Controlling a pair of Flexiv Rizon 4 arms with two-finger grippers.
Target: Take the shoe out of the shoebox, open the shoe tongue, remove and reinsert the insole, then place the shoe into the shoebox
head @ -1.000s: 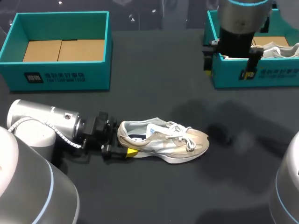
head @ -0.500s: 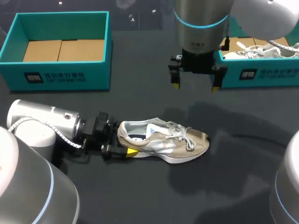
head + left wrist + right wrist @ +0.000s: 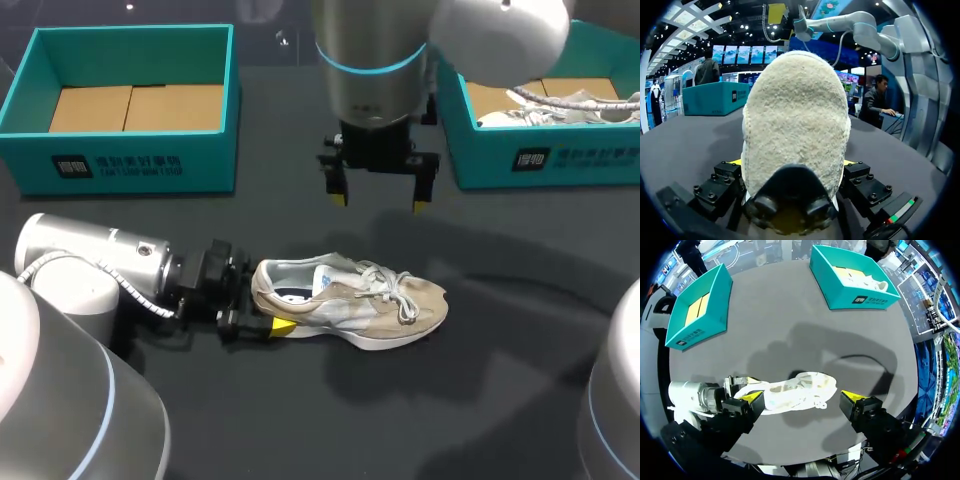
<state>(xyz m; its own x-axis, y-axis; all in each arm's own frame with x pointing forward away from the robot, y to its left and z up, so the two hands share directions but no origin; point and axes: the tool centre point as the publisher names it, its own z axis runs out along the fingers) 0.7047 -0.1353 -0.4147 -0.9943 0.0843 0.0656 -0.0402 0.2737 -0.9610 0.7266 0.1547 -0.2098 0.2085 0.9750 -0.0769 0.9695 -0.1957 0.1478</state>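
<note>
A beige and white shoe (image 3: 350, 300) lies on its sole on the dark table, toe to the right, laces tied over the tongue. My left gripper (image 3: 262, 300) is at its heel, one yellow tip against the near side and the other behind it. In the left wrist view the heel (image 3: 795, 130) fills the space between the fingers, which touch it on both sides. My right gripper (image 3: 380, 198) hangs open above the table behind the shoe, fingers pointing down. In the right wrist view the shoe (image 3: 790, 390) lies far below, between the spread fingers of my right gripper (image 3: 804, 399).
A teal shoebox (image 3: 130, 165) with a bare cardboard floor stands at the back left. A second teal shoebox (image 3: 560, 160) at the back right holds another shoe (image 3: 580, 103). Both boxes, the left (image 3: 695, 332) and the right (image 3: 860, 300), show in the right wrist view.
My right arm has swung from over the back right shoebox leftward and forward, to above the table behind the shoe. The left arm and the shoe have stayed still.
</note>
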